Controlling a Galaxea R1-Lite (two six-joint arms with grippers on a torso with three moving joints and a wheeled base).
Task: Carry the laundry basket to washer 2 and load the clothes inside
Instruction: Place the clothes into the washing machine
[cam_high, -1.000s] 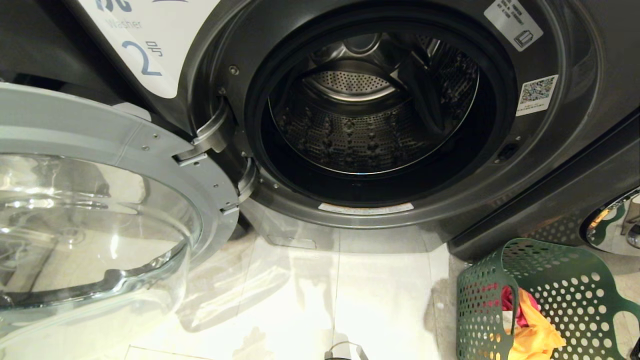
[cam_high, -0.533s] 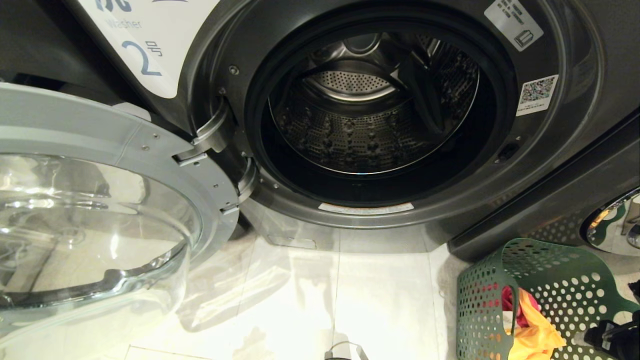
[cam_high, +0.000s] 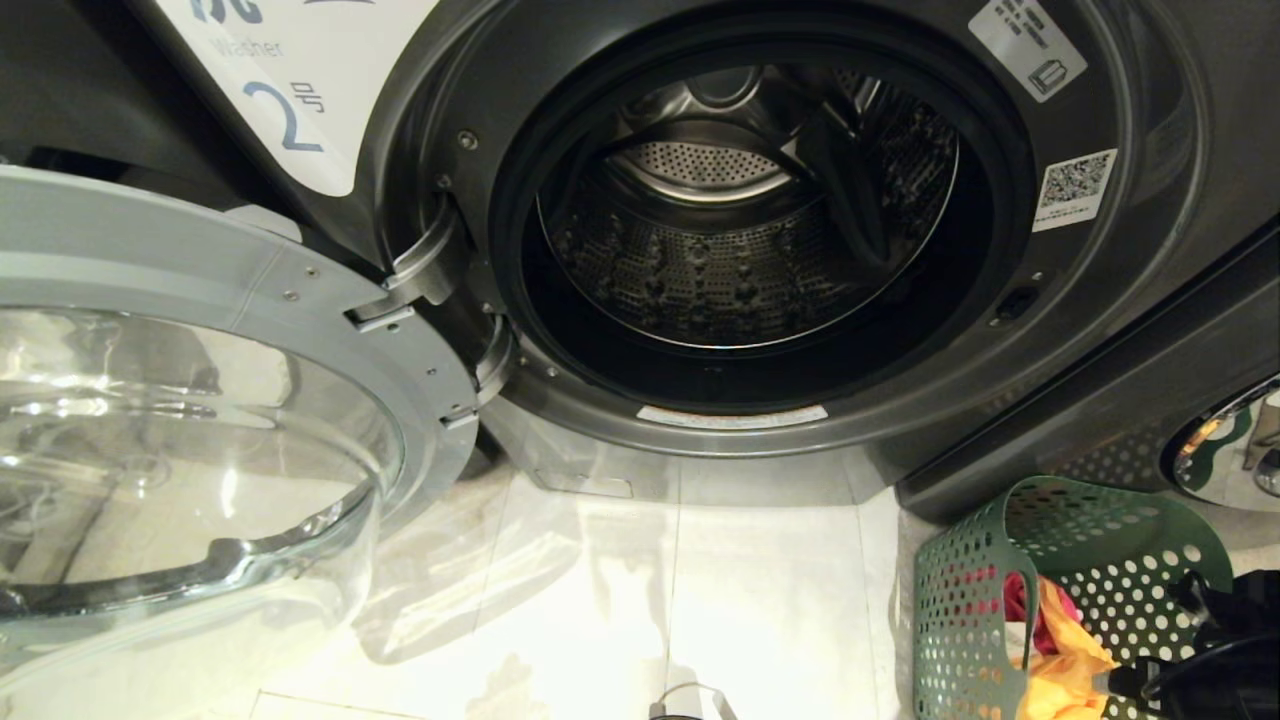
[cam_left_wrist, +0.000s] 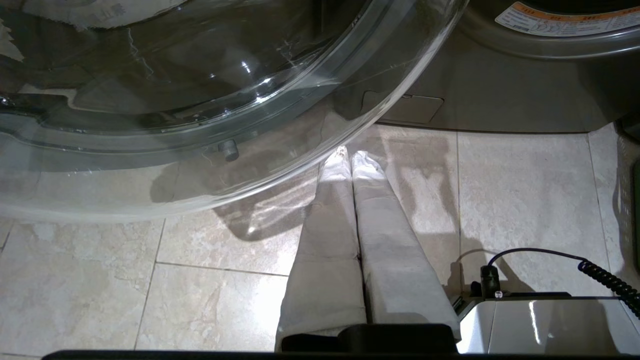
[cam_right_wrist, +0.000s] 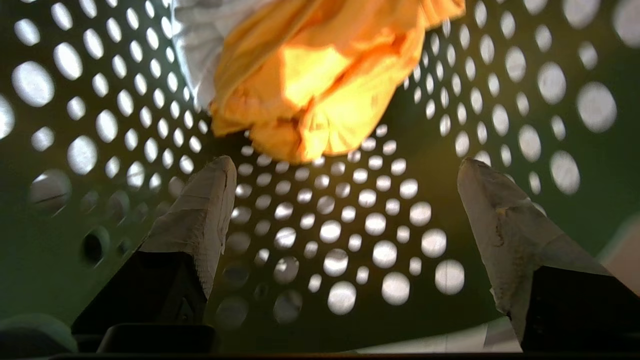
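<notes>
Washer 2 (cam_high: 1120, 300), with its "2" label (cam_high: 285, 115), stands with the door swung open and a bare metal drum (cam_high: 720, 270). The dark green laundry basket (cam_high: 960, 600) sits on the floor at the lower right. In it lie the clothes: a yellow-orange garment (cam_high: 1060, 660) over a red one (cam_high: 1020, 600). My right gripper (cam_right_wrist: 345, 165) is inside the basket, open and empty. The yellow-orange garment (cam_right_wrist: 320, 80) lies just beyond its fingertips, with a white one (cam_right_wrist: 200, 30) beside it. My left gripper (cam_left_wrist: 348, 156) is shut over the floor tiles.
The round glass door (cam_high: 200, 400) hangs open on the left and reaches over the floor. A second machine (cam_high: 1230, 450) stands right behind the basket. Pale floor tiles (cam_high: 700, 600) lie between the door and the basket. My base and a coiled cable (cam_left_wrist: 605, 277) are near the left gripper.
My right arm has come into the head view from the lower right corner and moved left into the basket towards the yellow-orange garment. The basket's right side has bent inward and the garment has shifted a little.
</notes>
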